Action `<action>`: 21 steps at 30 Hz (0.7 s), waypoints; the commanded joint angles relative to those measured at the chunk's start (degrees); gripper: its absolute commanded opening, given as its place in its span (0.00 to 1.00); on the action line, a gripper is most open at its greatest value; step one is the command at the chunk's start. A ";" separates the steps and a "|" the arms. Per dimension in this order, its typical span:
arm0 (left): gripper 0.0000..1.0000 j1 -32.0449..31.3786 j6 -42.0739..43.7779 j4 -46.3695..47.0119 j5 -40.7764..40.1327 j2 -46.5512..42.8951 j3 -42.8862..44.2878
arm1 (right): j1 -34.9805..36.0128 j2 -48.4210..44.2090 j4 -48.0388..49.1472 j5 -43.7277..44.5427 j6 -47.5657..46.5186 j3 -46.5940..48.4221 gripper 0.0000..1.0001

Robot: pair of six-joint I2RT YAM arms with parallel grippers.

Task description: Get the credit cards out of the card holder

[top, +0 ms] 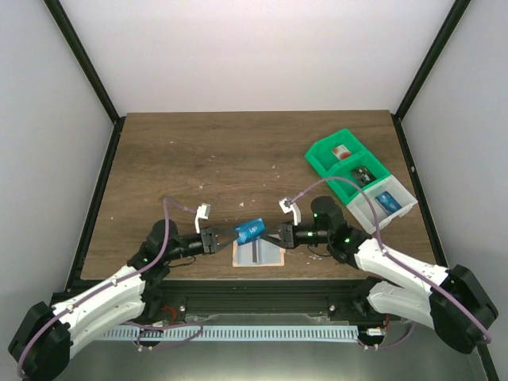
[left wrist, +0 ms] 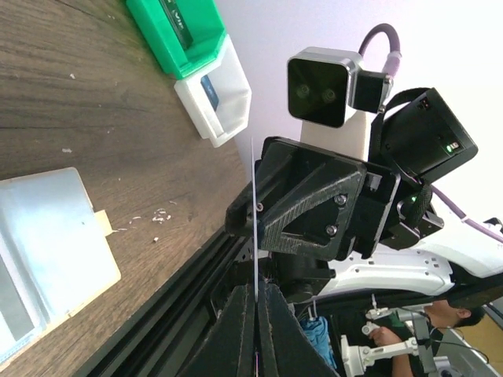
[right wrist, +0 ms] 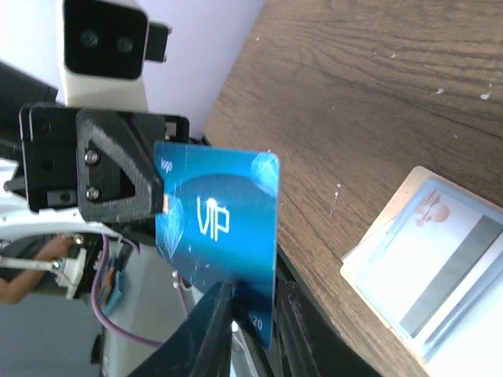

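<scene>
1. Card holder (top: 276, 261) and both cards are low in the overhead frame, near the front edge of the brown wooden table (top: 198, 151), the biggest thing in view.
2. The left arm (top: 103, 298) reaches in from the lower left. The left gripper (top: 228, 237) has its fingers (left wrist: 236, 334) pressed together on the blue card's edge; its own camera shows that card as a thin upright line.
3. The right arm (top: 405, 278) reaches in from the lower right. The right gripper (top: 270, 235) meets the card's opposite end. In its own camera its fingers (right wrist: 211, 322) stand a little apart at the bottom of the frame with the card's lower corner between them. Whether they pinch it, I cannot tell.
4. A green-and-white tray (top: 327, 144) sits at the right of the table, well apart from the card holder, with a small item in each of its three compartments.
5. The tan card holder lies flat and open, pale inside, just below the two grippers.
6. A pale card (top: 248, 254) with a dark stripe lies on the card holder.
7. The blue card (top: 249, 231), marked "VIP", hangs in the air between the grippers, above the card holder and clear of it.
8. Pale specks (right wrist: 438, 92) dot the wood.
</scene>
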 commanded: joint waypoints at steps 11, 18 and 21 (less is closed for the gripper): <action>0.24 0.26 4.30 -4.47 -3.16 -1.49 1.82 | -0.64 -4.19 6.29 -1.25 5.17 -2.78 0.01; 1.00 0.31 8.76 -16.51 -9.05 -1.50 6.51 | -0.63 -9.43 -0.24 10.67 4.32 -3.45 0.00; 1.00 0.30 11.40 -20.37 -11.11 -1.18 9.34 | -0.72 -11.27 -6.94 18.94 1.87 -1.41 0.01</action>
